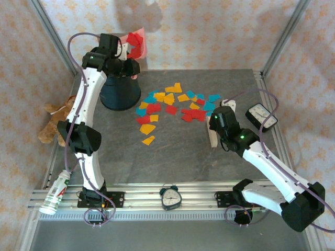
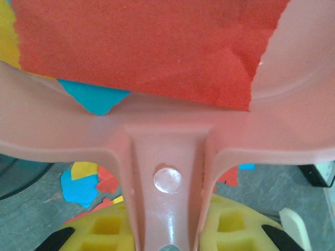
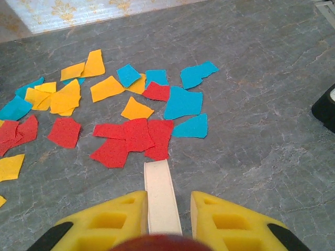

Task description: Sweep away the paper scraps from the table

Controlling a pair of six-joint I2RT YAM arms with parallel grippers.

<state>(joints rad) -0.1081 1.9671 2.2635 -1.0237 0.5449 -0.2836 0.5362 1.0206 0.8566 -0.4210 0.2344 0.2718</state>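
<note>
From above, the scraps point(image 1: 172, 107) lay loosely scattered in the middle of the table point(image 1: 183, 162), red, yellow-orange and teal, some overlapping, just right of a dark bin point(image 1: 120, 93). They looked thin, flat and nearly weightless, the kind of thing that slides on stone or lifts in a draught, so I judged pinching them one by one hopeless. Pushing them along the surface with a flat edge seemed better. The left gripper point(image 1: 125, 50) held a pink dustpan point(image 1: 138, 44) up near the bin, red pieces lying in it; whether it hung directly over the bin I could not tell. The right gripper point(image 1: 214, 130) sat just right of the pile, with a white strip point(image 1: 212, 140) pointing down to the table. In the left wrist view, the yellow fingers point(image 2: 104, 230) were clamped on the dustpan's handle point(image 2: 167, 167), and a big torn red piece point(image 2: 146, 47) lay over a teal one in the pan, matte and rough-edged. In the right wrist view, the fingers point(image 3: 104, 222) were closed tight on the strip point(image 3: 159, 188), whose tip touched or nearly touched the nearest red scraps point(image 3: 131, 141). The pieces were irregular and lay flat, none curled.
</note>
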